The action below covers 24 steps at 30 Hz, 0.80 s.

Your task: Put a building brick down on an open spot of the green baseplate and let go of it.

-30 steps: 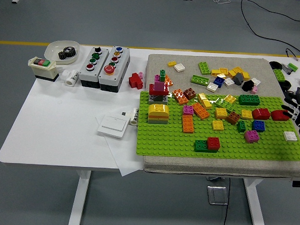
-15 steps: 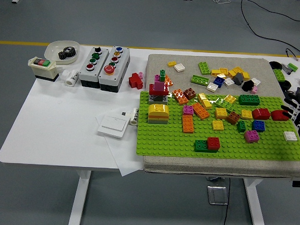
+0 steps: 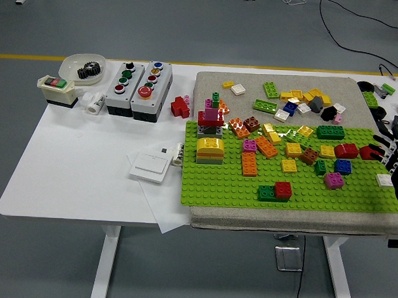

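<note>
The green baseplate (image 3: 224,186) lies on a grey mat and carries many bricks. At its right edge rests a red brick (image 3: 368,153), beside another red brick (image 3: 346,151). My right hand (image 3: 390,153) reaches in from the right edge, fingers spread, holding nothing; its fingertips (image 3: 382,140) hover in front of the right part of the red brick, apart from it. A white brick (image 3: 384,180) lies below the hand. The left arm does not show.
Loose bricks (image 3: 299,99) are scattered on the mat behind the plate. A yellow-topped stack (image 3: 210,150) and a red-magenta tower (image 3: 211,119) stand at the plate's left. Button boxes (image 3: 139,83), a white bowl (image 3: 82,68) and a white switch (image 3: 150,167) sit on the table's left.
My right hand has stayed almost in place, near the red brick at the plate's edge. The bricks have not moved.
</note>
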Each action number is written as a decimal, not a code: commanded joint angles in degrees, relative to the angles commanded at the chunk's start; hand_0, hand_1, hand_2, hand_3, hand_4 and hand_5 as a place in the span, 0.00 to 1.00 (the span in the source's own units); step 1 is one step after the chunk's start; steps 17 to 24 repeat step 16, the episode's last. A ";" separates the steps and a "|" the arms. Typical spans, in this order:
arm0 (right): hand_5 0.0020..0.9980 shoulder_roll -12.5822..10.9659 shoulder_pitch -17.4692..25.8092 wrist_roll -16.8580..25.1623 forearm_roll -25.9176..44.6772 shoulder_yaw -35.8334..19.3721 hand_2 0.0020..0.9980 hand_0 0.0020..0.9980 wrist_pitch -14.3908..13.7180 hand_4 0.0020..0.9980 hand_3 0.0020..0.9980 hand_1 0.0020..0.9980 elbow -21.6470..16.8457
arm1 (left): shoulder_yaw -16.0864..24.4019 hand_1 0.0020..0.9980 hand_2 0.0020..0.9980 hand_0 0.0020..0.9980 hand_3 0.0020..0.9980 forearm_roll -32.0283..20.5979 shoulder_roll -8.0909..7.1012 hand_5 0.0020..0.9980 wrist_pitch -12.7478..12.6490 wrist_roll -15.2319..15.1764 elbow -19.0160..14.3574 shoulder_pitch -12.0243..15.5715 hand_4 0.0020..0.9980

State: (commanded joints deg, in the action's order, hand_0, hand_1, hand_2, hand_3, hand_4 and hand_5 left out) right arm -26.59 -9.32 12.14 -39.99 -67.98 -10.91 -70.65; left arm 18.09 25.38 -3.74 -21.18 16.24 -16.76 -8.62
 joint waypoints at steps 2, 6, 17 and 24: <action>0.96 0.00 0.03 0.07 1.05 -0.11 0.84 0.85 0.26 1.00 0.85 0.80 -0.02 | 0.11 0.72 0.72 0.73 0.59 0.18 0.01 0.66 0.00 0.07 0.01 0.09 0.64; 0.96 0.04 0.05 0.40 1.47 -0.13 0.84 0.85 0.37 1.00 0.85 0.80 -0.04 | 0.26 0.72 0.72 0.73 0.59 0.55 -0.01 0.66 0.06 0.19 -0.01 0.22 0.64; 0.95 0.04 0.14 0.58 2.34 -0.11 0.84 0.85 0.73 1.00 0.84 0.80 -0.04 | 0.45 0.72 0.71 0.73 0.59 1.03 -0.09 0.66 0.13 0.28 -0.04 0.29 0.64; 0.95 0.04 0.14 0.58 2.34 -0.11 0.84 0.85 0.73 1.00 0.84 0.80 -0.04 | 0.45 0.72 0.71 0.73 0.59 1.03 -0.09 0.66 0.13 0.28 -0.04 0.29 0.64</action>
